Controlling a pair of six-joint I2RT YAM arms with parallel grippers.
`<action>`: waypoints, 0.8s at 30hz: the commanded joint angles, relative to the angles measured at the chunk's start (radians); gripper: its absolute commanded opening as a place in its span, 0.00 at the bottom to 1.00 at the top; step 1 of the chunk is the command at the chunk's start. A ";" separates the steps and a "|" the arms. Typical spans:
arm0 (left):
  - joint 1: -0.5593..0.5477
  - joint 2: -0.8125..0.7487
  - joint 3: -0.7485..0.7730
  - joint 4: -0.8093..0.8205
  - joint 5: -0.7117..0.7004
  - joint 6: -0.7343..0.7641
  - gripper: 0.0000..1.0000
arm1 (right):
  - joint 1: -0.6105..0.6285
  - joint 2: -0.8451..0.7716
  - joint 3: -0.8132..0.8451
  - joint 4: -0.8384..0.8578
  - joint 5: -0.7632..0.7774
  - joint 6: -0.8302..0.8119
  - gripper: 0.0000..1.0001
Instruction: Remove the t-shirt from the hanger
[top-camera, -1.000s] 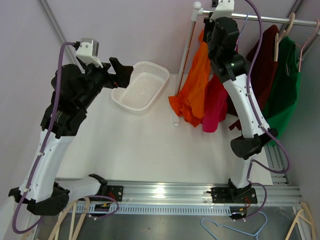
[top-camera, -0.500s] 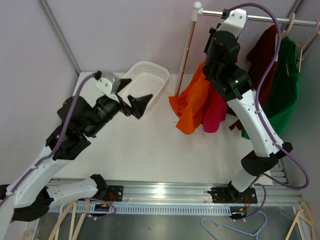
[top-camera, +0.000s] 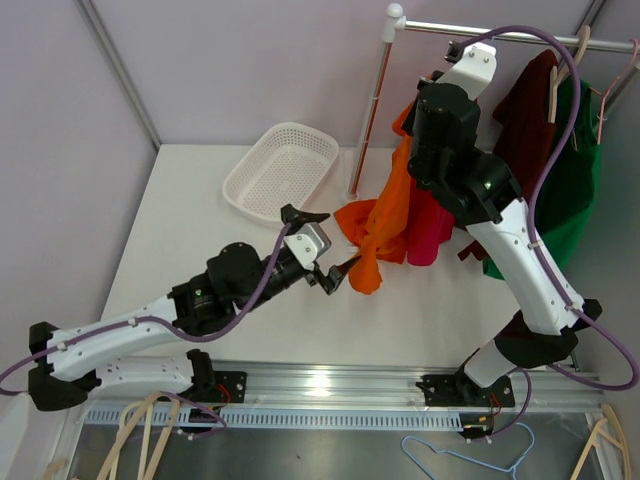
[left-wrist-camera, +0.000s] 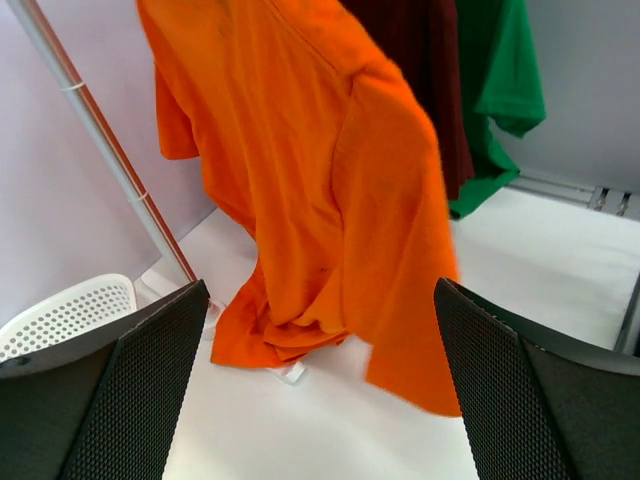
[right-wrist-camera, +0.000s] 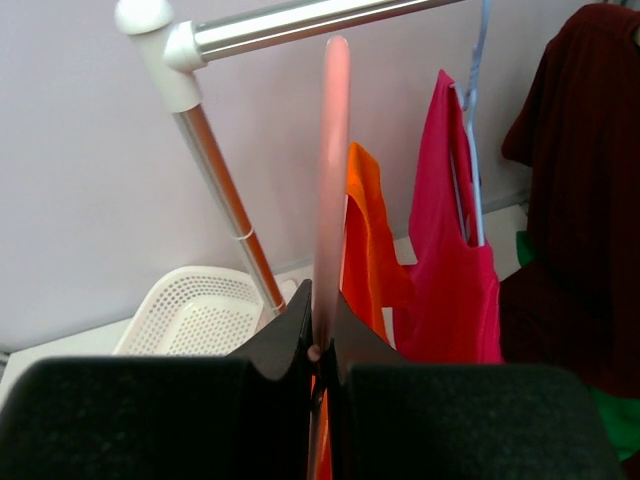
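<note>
While right gripper (right-wrist-camera: 320, 335) apparently pinches the hanger (right-wrist-camera: 332, 170), left gripper (top-camera: 333, 243) reaches low.

One arm low and outstretched, the other raised high.
The black-and-white left arm (top-camera: 130, 335) lies stretched low from the table's near left corner toward its middle, and its black two-finger left gripper (top-camera: 322, 245) is spread wide with nothing between the mesh-textured fingers (left-wrist-camera: 150, 390). The black-and-white right arm (top-camera: 515, 235) rises steeply from the near right edge toward the far right corner, its right gripper (right-wrist-camera: 320, 320) pinched tight on a thin pink hanger (right-wrist-camera: 332, 150).
</note>
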 joint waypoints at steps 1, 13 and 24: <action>-0.007 0.022 -0.006 0.150 0.006 0.042 0.99 | 0.050 -0.036 -0.006 0.041 0.034 0.020 0.00; -0.082 0.049 0.042 0.137 0.091 -0.010 0.99 | 0.062 -0.004 -0.006 0.098 0.074 -0.051 0.00; -0.198 -0.017 -0.033 0.133 -0.116 -0.037 1.00 | 0.064 0.021 0.000 0.158 0.109 -0.114 0.00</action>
